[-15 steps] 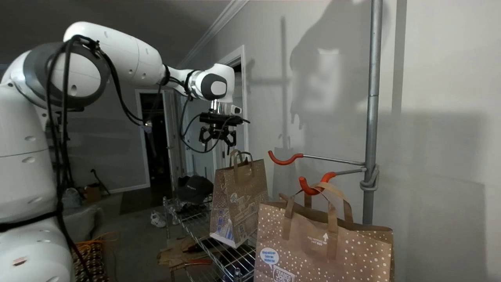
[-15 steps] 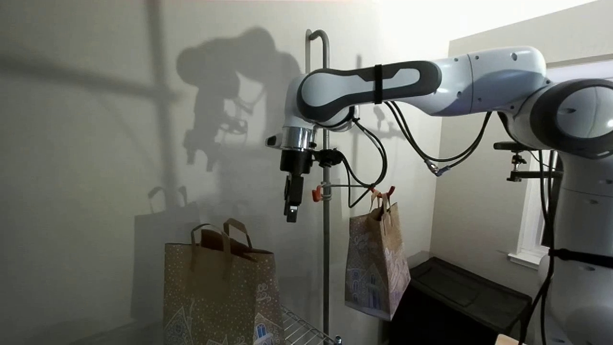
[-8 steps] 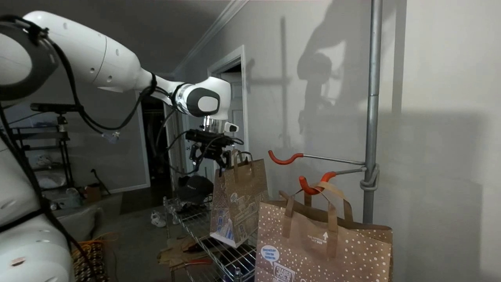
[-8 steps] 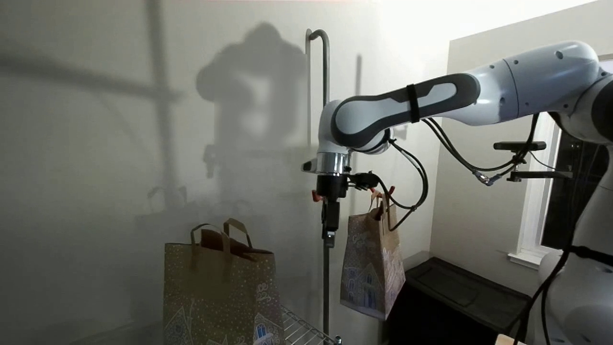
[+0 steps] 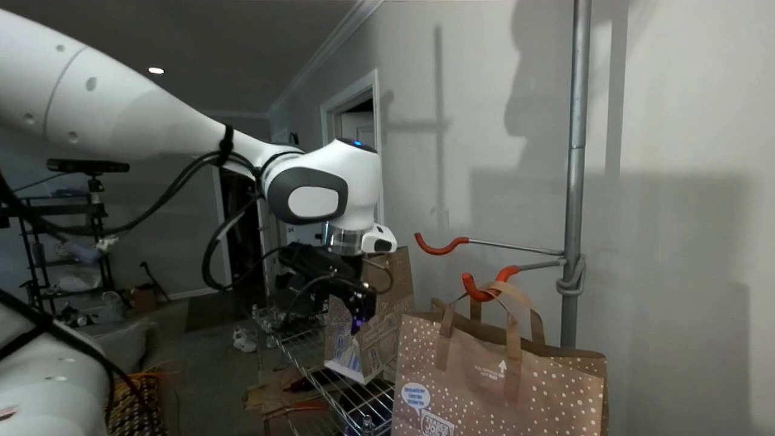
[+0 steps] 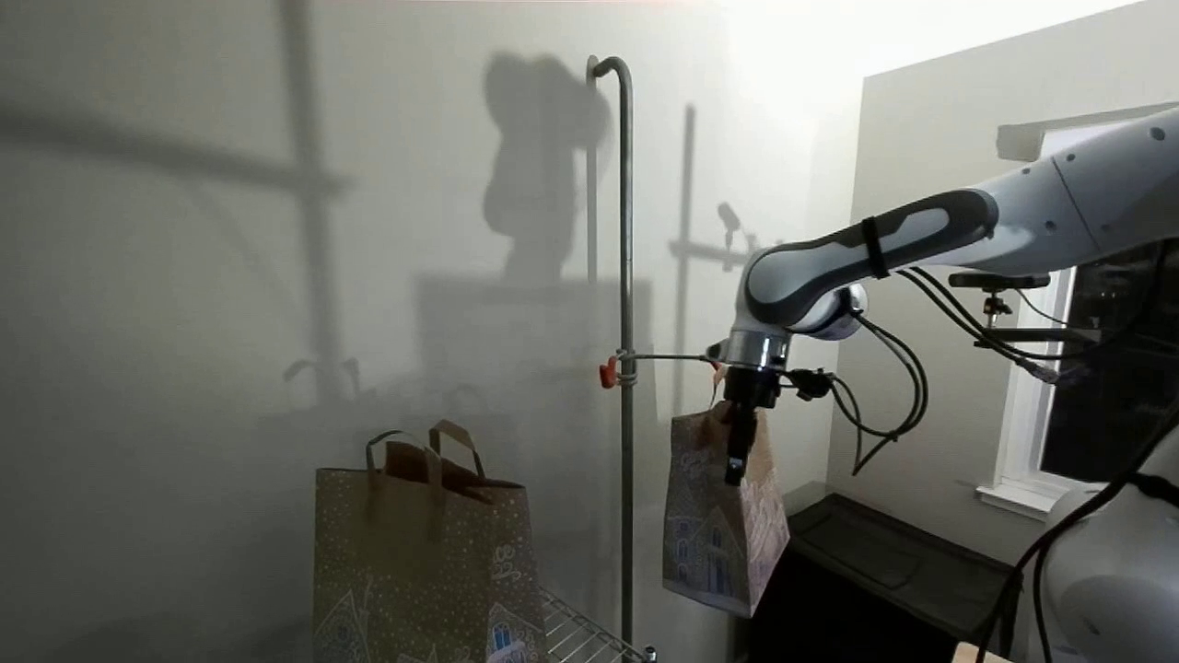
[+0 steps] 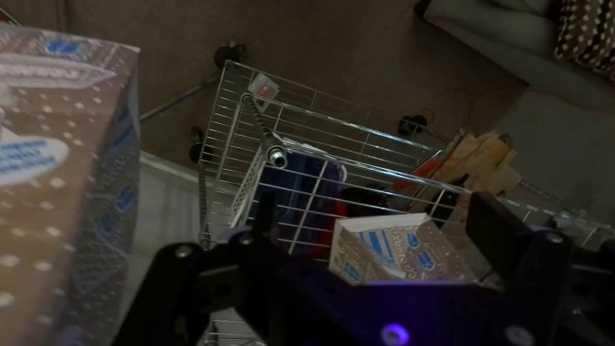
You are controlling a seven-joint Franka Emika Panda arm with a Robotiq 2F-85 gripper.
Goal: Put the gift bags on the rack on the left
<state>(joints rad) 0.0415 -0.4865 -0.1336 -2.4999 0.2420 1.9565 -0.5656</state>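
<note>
A brown printed gift bag (image 5: pixel 502 387) hangs by a handle from the lower orange hook (image 5: pixel 484 293). It also shows in an exterior view (image 6: pixel 705 552) and, close up, at the left of the wrist view (image 7: pixel 53 202). A second brown bag (image 5: pixel 381 336) stands upright on the wire rack (image 5: pixel 309 363); it also shows in an exterior view (image 6: pixel 414 552) and between my fingers in the wrist view (image 7: pixel 408 250), farther below. My gripper (image 5: pixel 357 324) points down, open and empty, beside the hanging bag. It overlaps that bag in an exterior view (image 6: pixel 735 474).
A grey upright pole (image 5: pixel 578 157) carries the hooks; the other orange hook (image 5: pixel 442 247) holds no bag. A wall stands behind the pole. A black bin (image 6: pixel 903 571) is on the floor by the window. A blue container (image 7: pixel 293 187) sits low in the rack.
My gripper has moved down and away from the rack bag toward the hanging bag, nearer the arm's base. It is open throughout. The bags stay in place, the hanging one swaying slightly.
</note>
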